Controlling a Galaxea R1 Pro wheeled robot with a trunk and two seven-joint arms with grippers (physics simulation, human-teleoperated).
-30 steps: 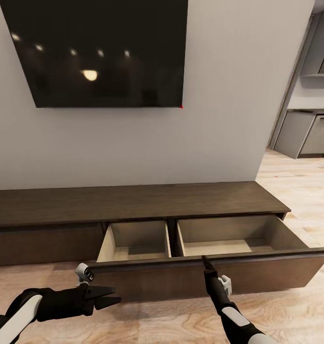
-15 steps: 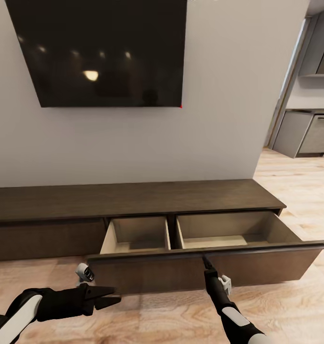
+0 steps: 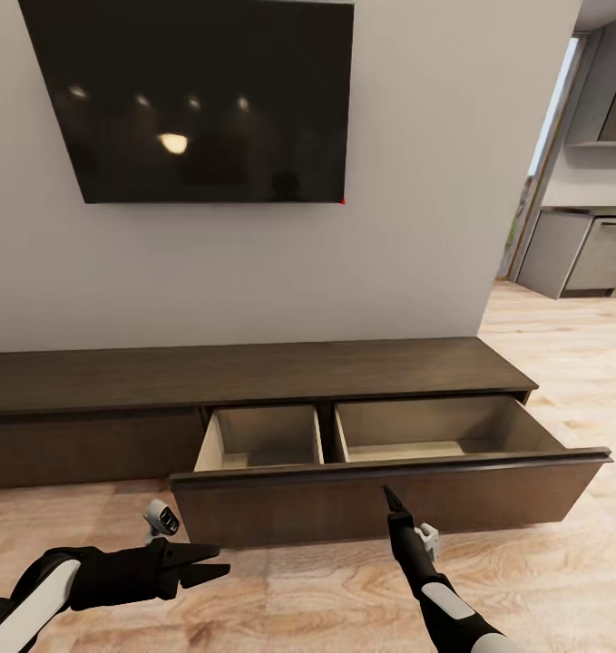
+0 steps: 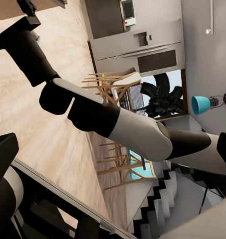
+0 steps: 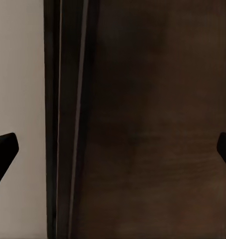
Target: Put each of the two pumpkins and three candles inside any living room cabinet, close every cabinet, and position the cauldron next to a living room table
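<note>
The dark wood cabinet (image 3: 253, 376) under a wall television (image 3: 199, 100) has its wide drawer (image 3: 389, 494) pulled out, its visible compartments bare. Right gripper (image 3: 388, 494), fingers spread, faces the drawer front; left gripper (image 3: 208, 562) hangs parted, holding nothing. Judging by this, filling and closing remain.

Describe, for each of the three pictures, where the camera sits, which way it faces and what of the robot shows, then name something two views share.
Head view: on the head, looking forward and down at the cabinet, its open drawer, left hand, right hand.
Left wrist view: near the left hand, facing across the floor toward the right arm.
Right wrist view: near the right hand, facing the drawer front, fingertips at the edges.
Shared: head and right wrist views show the drawer front.
</note>
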